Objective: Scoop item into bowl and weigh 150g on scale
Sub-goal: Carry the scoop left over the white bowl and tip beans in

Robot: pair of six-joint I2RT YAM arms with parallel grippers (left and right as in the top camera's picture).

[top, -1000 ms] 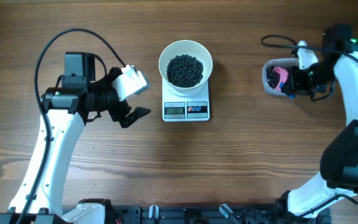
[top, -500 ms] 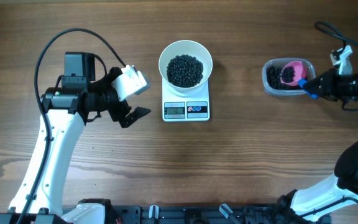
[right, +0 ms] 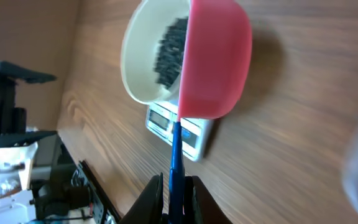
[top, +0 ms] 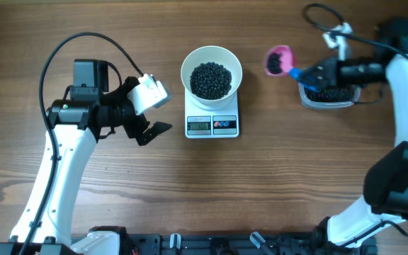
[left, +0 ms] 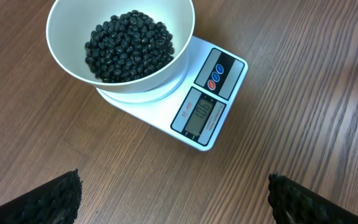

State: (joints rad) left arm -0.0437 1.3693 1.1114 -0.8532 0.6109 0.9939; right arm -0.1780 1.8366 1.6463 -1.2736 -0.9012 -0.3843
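Overhead: right gripper clamped on blue handle of pink scoop, dark load inside, held between clear tub and white bowl (ferrying more, we judge). Bowl holds black beans and sits on scale so weight registers. Left gripper parked beside, jaws wide, empty.
Left wrist: we can't read display digits or small print.
Right wrist: scoop lines up before bowl; no writing legible.

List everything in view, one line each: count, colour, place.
table: one, brown wood, under everything
scale: one, white, table centre
bowl: one, white, on the scale
black beans: one heap, in the bowl; more in the tub
tub: one, clear, far right, partly hidden by the right arm
scoop: one, pink with blue handle, right of the bowl
left gripper: open, left of the scale
right gripper: shut on the scoop's handle
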